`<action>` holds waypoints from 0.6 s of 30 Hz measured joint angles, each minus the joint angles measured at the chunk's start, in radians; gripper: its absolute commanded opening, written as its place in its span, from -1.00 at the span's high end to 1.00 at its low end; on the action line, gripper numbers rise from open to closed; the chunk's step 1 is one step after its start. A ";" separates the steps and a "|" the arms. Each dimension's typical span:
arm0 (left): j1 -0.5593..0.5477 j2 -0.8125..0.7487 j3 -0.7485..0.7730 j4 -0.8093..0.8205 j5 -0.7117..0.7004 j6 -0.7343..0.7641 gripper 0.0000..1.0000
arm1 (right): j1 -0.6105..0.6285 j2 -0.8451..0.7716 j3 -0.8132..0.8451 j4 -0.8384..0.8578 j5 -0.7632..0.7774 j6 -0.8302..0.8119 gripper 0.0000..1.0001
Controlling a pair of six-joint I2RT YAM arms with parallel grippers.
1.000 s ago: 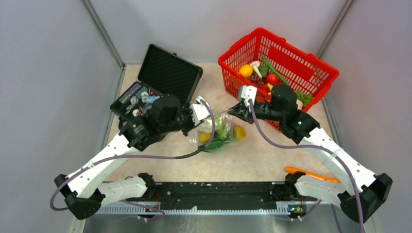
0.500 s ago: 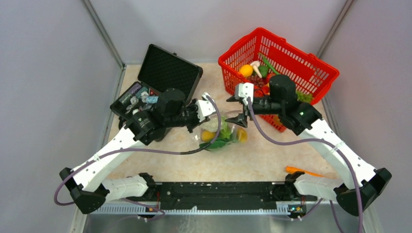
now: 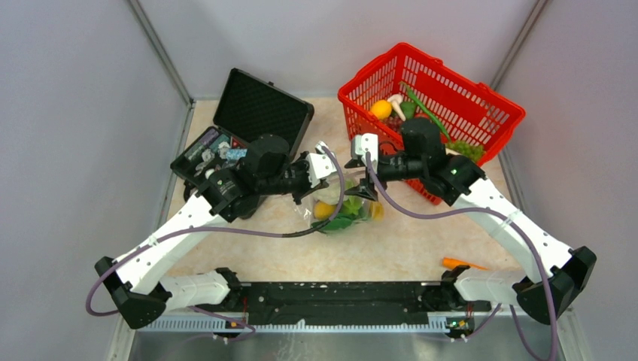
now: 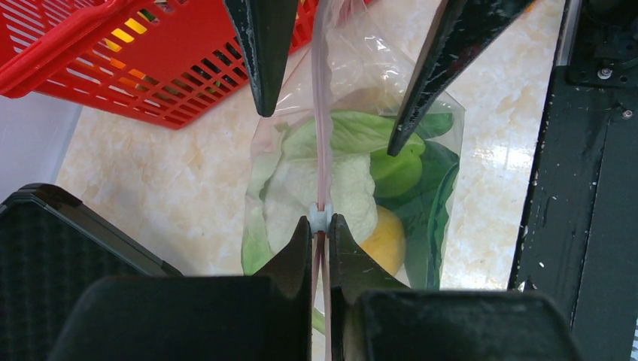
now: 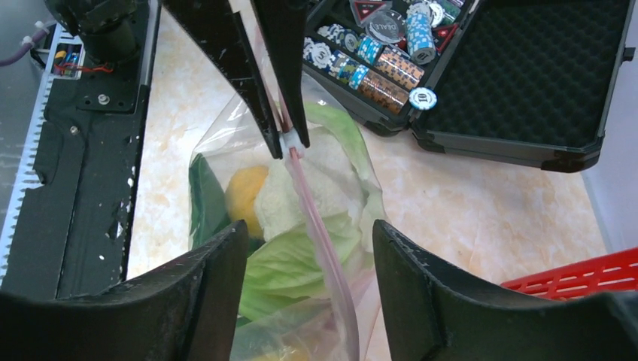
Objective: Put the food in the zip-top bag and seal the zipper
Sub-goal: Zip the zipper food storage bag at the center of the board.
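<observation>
The zip-top bag (image 3: 342, 212) hangs clear of the table between both arms. It holds food: a white-green leafy piece (image 4: 346, 184), a yellow citrus (image 4: 387, 241) and a green pepper (image 4: 399, 171). The pink zipper (image 4: 323, 143) runs straight along the top of the bag, with a small white slider (image 4: 320, 216) on it. My left gripper (image 4: 321, 226) is shut on the zipper right behind that slider. My right gripper (image 5: 308, 229) is open, one finger on either side of the zipper (image 5: 320, 233) without touching it. In the top view the left gripper (image 3: 314, 188) and the right gripper (image 3: 361, 193) face each other over the bag.
A red mesh basket (image 3: 451, 90) with more toy food stands at the back right, close behind the right arm. An open black case (image 3: 256, 113) holding small chips (image 5: 376, 56) sits at the back left. An orange object (image 3: 463, 264) lies near the right arm's base.
The right gripper has opened and moved left along the top of the bag towards the left gripper. The left gripper has lifted slightly and stays shut on the zipper.
</observation>
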 measured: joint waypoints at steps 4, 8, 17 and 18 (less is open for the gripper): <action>0.000 0.000 0.000 0.000 0.003 0.000 1.00 | 0.000 0.028 0.013 0.021 -0.002 0.008 0.14; 0.000 0.000 0.000 0.000 0.006 0.000 1.00 | 0.000 0.055 0.016 0.031 -0.006 0.018 0.57; 0.000 -0.005 -0.002 0.019 -0.024 0.000 1.00 | 0.002 0.053 0.014 0.050 0.001 0.026 1.00; 0.000 -0.011 -0.010 0.027 -0.031 0.000 1.00 | 0.002 0.050 0.010 0.056 0.010 0.027 1.00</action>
